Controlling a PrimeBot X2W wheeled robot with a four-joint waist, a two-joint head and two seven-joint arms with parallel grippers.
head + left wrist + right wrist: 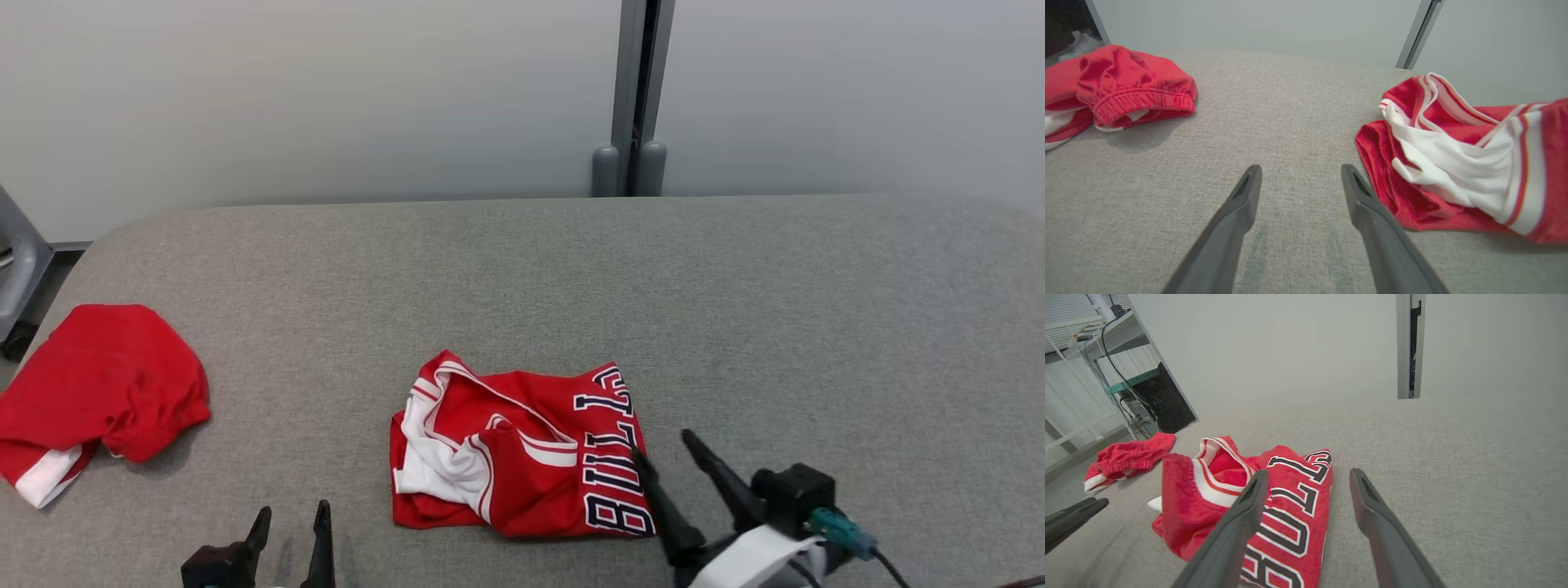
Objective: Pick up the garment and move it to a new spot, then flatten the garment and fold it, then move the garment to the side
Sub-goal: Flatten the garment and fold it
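Your right gripper (663, 445) is hovering wide open at the red jersey (522, 449)'s lettered edge.
You are probably lining up a pinch at the jersey's collar folds, while the left gripper (293, 510) is hanging equally wide over the bare grey table (522, 269). The jersey is lying crumpled mid-table, with white trim bunching leftward and block lettering along its right side.

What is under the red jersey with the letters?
The red jersey lies crumpled on the grey fabric surface, which shows all around it. Its white inner side shows on its left. Anything beneath its folds is covered.
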